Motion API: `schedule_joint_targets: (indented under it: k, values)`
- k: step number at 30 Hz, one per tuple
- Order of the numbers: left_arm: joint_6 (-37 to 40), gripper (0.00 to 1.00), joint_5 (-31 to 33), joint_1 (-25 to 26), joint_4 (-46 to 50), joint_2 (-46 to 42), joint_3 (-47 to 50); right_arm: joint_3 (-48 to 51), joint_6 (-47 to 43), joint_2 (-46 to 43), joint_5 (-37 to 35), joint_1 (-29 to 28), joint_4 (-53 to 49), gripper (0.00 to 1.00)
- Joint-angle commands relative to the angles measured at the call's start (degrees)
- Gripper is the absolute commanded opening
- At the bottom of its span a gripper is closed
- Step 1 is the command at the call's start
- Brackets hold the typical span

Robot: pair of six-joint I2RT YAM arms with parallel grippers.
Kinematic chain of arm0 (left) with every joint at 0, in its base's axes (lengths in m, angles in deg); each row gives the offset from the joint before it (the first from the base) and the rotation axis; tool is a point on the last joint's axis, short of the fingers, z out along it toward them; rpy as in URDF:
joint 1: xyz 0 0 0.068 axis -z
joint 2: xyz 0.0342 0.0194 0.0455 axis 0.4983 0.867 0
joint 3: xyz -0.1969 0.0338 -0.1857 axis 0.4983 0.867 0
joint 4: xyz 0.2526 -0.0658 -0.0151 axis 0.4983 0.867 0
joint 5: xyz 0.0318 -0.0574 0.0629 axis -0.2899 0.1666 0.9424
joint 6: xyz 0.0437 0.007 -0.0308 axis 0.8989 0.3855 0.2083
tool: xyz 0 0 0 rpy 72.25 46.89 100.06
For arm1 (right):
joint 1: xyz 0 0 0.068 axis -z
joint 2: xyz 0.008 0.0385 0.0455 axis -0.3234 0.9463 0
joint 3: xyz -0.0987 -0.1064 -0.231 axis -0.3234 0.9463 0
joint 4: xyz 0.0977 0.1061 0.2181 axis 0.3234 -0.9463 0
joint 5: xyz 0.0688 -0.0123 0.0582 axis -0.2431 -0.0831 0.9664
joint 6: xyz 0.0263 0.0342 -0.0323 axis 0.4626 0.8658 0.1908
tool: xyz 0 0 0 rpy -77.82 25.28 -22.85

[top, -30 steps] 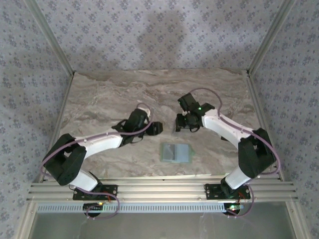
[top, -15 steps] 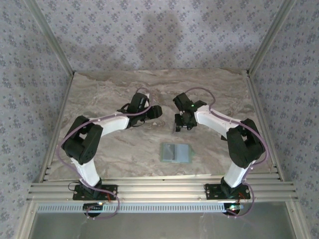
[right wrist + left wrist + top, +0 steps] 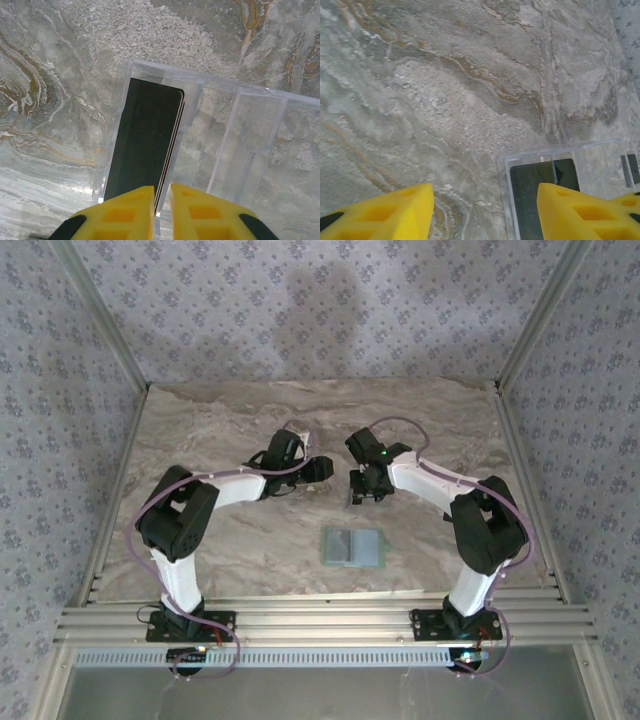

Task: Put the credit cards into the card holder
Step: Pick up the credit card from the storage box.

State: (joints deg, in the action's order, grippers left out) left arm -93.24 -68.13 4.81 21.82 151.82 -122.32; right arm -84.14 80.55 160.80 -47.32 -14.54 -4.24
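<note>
Near the middle of the surface (image 3: pixel 200 430), a clear tray (image 3: pixel 240 135) with several long compartments holds the credit cards (image 3: pixel 145 135), a small dark stack in its end compartment. The right jaws are drawn in to a thin slit. The stack's long edge runs straight into that slit between the yellow fingers (image 3: pixel 120 215), so they look to be pinched on the near end of the cards. How many cards are caught I cannot tell. The left jaws stand wide apart with nothing between them, hovering just beside a corner of the tray over bare stone. The card holder (image 3: pixel 352 546) lies flat on the side toward the arm bases, apart from the tray, its two panels side by side.

The cards are likely thin, stiff, light and slick. Lying flat they offer little but their edges, so the best hold is across the thickness at one short end, leaving the free end to lead into a pocket. A stack may lift as more than one card, or a card may slide out. The holder looks soft and light and will probably skid or fold when pushed, so the free jaws may need to pin one panel near its edge.
</note>
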Motion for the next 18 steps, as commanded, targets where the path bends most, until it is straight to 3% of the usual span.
schedule_joint_targets:
  k: [1, 11, 18]
  values:
    - [2.44, 0.57, -1.18, 0.68, -3.36, 1.05, 0.37, -0.09, -0.73, 1.21, -1.45, -0.28, -0.48, 0.16]
    - [3.57, 0.57, -1.60, 1.43, -4.52, 5.31, -1.42, 2.32, -1.12, -0.47, -1.41, -0.24, 0.38, 0.00]
    - [4.02, 0.57, -2.14, 1.96, -4.94, 6.73, -2.22, 3.75, -1.38, -3.78, -2.28, 0.04, 0.64, 0.00]
